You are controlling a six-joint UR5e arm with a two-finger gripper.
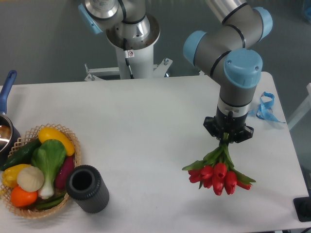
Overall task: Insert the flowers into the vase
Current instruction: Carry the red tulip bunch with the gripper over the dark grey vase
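While gripped: one bunch (218,175); on the worktop: one vase (87,188)

1. The white worktop (146,121) carries everything here but the gripped red tulips.
2. A dark grey ribbed vase (87,188) stands near the front left, touching a wicker basket (73,145) of produce.
3. A blue-handled pot (6,121) sits at the left edge.
4. A blue ribbon (266,108) lies near the right edge.
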